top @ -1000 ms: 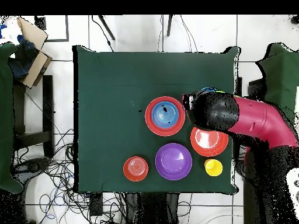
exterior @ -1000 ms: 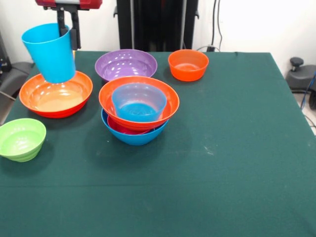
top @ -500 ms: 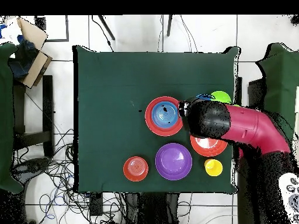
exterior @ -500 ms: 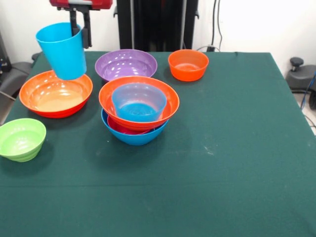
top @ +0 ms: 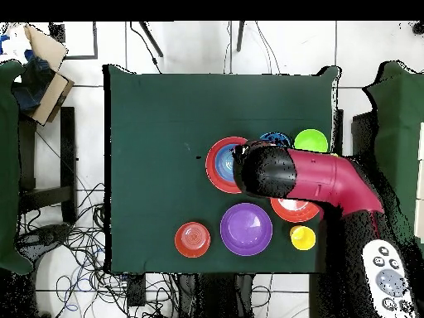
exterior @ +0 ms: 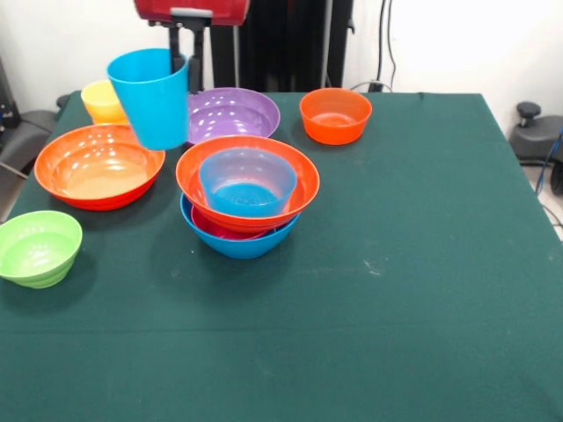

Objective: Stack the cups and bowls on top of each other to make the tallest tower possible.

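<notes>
The red arm point(top: 331, 178) reaches down from above, only its lower end showing in the front view. In the overhead view it hides part of the tower point(exterior: 246, 198) and most of a large orange bowl point(exterior: 98, 165). The pincer point(exterior: 186, 54) is clamped on the rim of the sky-blue cup point(exterior: 154, 97), which hangs tilted, clear of the bench point(exterior: 405, 290). The yellow cup point(exterior: 103, 100) stands behind the carried cup; the tower stands lower and to the right of the pincer.

Bright even indoor light, soft shadows under bowls point(exterior: 248, 180), glossy highlights, sharp focus
</notes>
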Robot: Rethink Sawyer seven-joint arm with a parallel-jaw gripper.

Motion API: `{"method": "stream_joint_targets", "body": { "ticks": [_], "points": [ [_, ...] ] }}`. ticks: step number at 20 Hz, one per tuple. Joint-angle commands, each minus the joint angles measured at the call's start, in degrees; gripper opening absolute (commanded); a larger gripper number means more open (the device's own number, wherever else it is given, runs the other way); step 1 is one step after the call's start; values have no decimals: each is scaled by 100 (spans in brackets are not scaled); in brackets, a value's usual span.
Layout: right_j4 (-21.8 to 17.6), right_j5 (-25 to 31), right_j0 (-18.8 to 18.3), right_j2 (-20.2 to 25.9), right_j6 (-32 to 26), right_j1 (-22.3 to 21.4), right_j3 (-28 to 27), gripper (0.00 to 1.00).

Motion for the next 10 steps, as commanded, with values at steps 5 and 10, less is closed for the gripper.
{"method": "stream_joint_targets", "body": {
  "ticks": [5, 10],
  "points": [
    [-95, -466, 294, -154, 829, 151, 235, 0],
    [-132, -741, 351, -186, 878, 237, 211, 0]
  ]
}}
